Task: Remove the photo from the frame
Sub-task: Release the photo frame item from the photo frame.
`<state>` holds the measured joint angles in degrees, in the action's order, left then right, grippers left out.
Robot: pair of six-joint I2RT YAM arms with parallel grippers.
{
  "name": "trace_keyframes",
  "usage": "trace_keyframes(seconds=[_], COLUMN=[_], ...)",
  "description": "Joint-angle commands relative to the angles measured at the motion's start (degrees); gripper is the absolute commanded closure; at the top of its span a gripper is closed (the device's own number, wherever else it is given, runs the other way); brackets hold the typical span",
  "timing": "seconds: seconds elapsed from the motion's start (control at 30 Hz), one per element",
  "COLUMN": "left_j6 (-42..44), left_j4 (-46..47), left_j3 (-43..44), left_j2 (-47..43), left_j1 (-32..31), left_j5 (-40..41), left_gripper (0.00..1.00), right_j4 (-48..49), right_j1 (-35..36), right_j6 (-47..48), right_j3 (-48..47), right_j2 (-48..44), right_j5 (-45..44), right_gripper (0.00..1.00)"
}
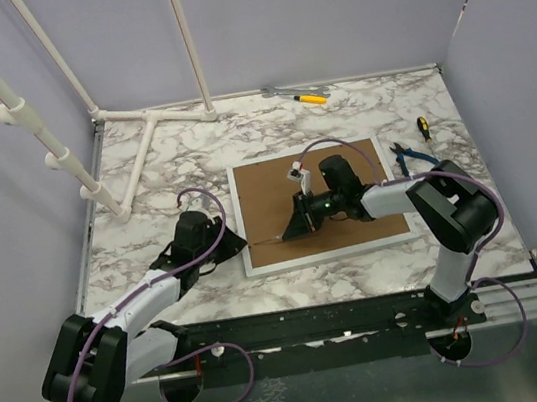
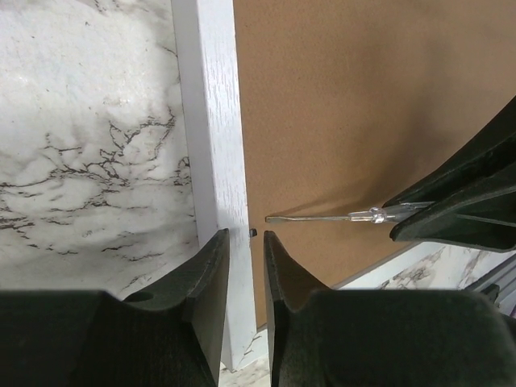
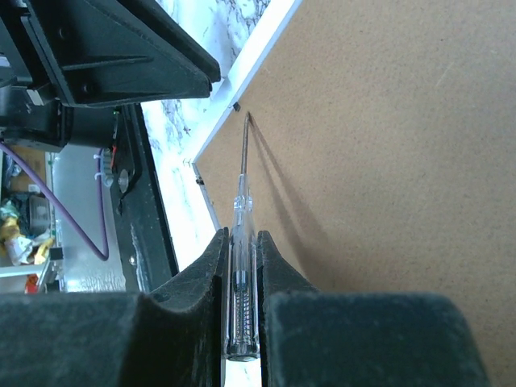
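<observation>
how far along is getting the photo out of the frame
Done: the frame lies face down, brown backing board up. In hand: the right gripper grips a screwdriver, tip by a small black tab on the frame's left edge; the left gripper sits there, jaws slightly apart. Left: backing on, photo hidden, not out.

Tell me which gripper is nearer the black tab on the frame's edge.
Left. The left gripper hovers at the tab; the right gripper sits back over the backing, only its screwdriver reaching toward it.
</observation>
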<state>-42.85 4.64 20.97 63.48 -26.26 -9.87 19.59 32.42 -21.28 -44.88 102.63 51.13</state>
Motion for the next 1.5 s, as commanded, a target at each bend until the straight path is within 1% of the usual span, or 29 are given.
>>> trace_keyframes(seconds=[0.0,0.33,0.77,1.0,1.13,1.3,1.37,1.47], left_j6=[-0.3,-0.3,-0.1,-0.1,-0.4,-0.9,-1.1,-1.4], left_j4=[0.7,1.1,1.6,1.2,-1.0,-6.9,-7.5,-7.6], left_j3=[-1.0,-1.1,-1.0,-1.0,-0.5,-0.2,-0.6,-1.1], left_j2=[-0.6,0.5,3.0,4.9,2.6,-3.6,-5.4,-5.7], left_j1=[-0.3,-0.3,-0.4,-0.5,-0.5,-0.5,-0.5,-0.5], left_j5=[-1.2,-1.2,-1.5,-1.2,-0.5,5.4,6.3,6.1], left_gripper=[0.77,0.81,0.83,0.86,0.84,0.80,0.80,0.80], right_j4=[-4.3,-3.6,-3.3,-2.3,-2.2,-1.9,-1.9,-2.1], right_j1=[0.8,1.7,2.0,2.0,2.0,2.0,2.0,2.0], right_j6=[3.3,3.0,2.4,2.3,2.5,2.6,2.6,2.7], right_j3=[-1.2,-1.9,-3.1,-2.5,-2.2,-2.1,-2.1,-2.1], right_j2=[2.6,3.7,5.2,5.9,5.8,5.9,5.9,5.9], right_j5=[0.5,1.5,1.8,2.0,1.5,1.5,1.6,1.6], right_gripper=[0.99,0.99,0.99,0.99,0.99,0.99,0.99,0.99])
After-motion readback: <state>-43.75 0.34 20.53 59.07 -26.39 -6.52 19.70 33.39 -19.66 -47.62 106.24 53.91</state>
